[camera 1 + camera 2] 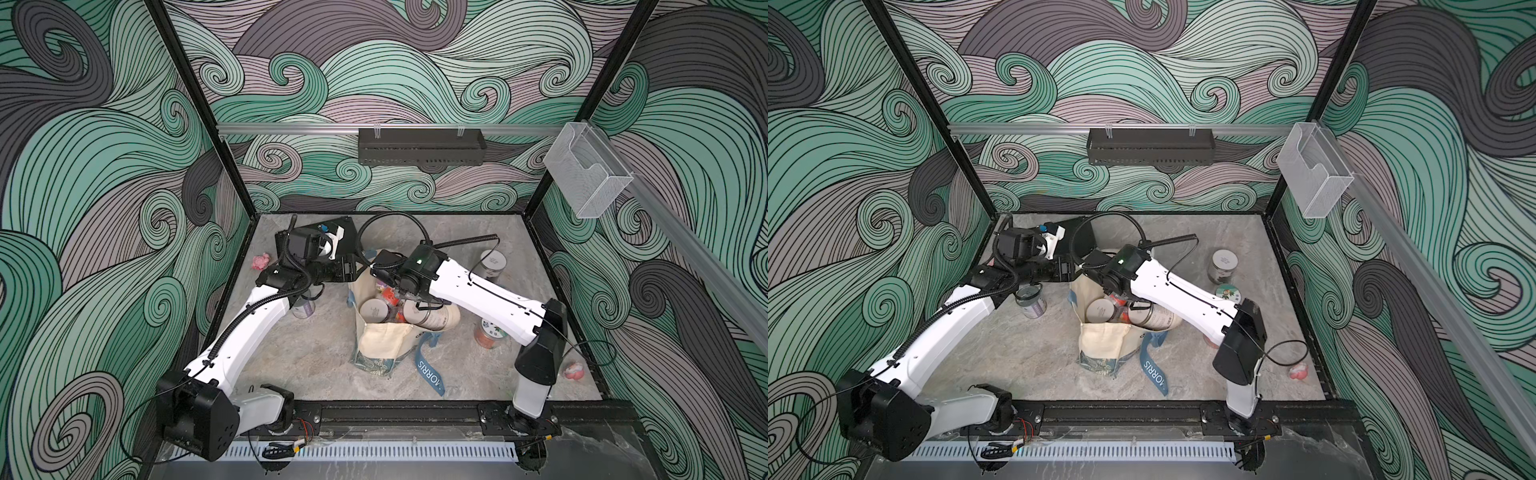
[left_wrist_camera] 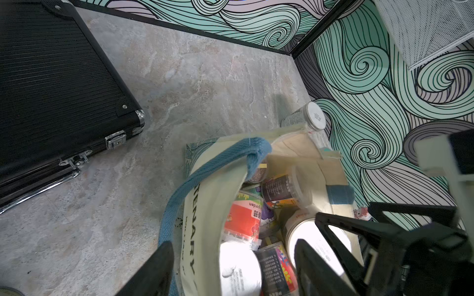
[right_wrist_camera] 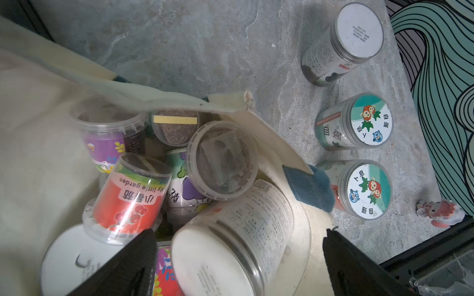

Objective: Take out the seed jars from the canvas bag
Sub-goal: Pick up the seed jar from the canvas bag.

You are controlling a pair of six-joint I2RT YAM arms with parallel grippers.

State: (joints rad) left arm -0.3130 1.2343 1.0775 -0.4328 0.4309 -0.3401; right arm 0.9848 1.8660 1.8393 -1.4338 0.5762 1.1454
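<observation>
The cream canvas bag (image 1: 382, 340) (image 1: 1104, 340) stands open mid-table, and several seed jars (image 3: 128, 202) lie jumbled inside. My right gripper (image 3: 236, 264) is open just above the bag's mouth. Its fingers flank a large white-lidded jar (image 3: 230, 246) lying on its side, with a gap on one side. My left gripper (image 2: 233, 269) is open at the bag's back-left rim, with the bag wall (image 2: 205, 205) and a white-lidded jar (image 2: 241, 266) between its fingers. Three jars (image 3: 343, 43) (image 3: 356, 123) (image 3: 359, 189) stand on the table right of the bag. Another jar (image 1: 1030, 301) stands under the left arm.
A flat black ribbed case (image 2: 51, 89) lies at the back left behind the left wrist. Pink lumpy toys sit at the left edge (image 1: 262, 261) and the front right (image 1: 575, 370). A blue strap (image 1: 430, 370) trails forward from the bag. Enclosure walls ring the table.
</observation>
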